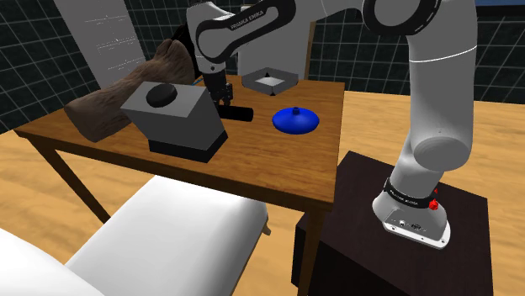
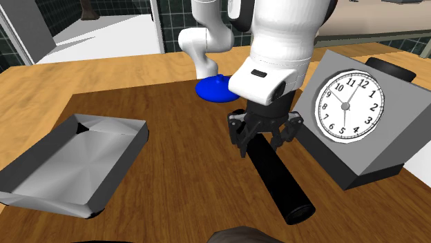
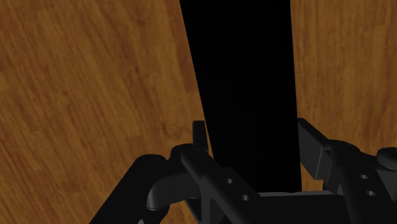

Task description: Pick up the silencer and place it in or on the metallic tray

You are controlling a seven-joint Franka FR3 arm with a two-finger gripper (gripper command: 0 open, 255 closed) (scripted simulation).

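gripper [image 2: 262, 148]: jaws parted, one on each side of the near end of the black silencer [image 2: 280, 181], close to its sides. silencer lies flat on the wooden table [image 2: 173, 193], between the grey tray [image 2: 69, 162] and a grey clock block [image 2: 349, 110], apart from both. pale wood floor [image 1: 379, 118]; dark tiled wall [image 1: 50, 34].

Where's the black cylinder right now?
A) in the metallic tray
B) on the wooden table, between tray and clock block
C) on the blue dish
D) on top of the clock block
B: the black cylinder lies flat on the wooden table, metallic tray on one side and clock block on the other, with the tool down over its end.
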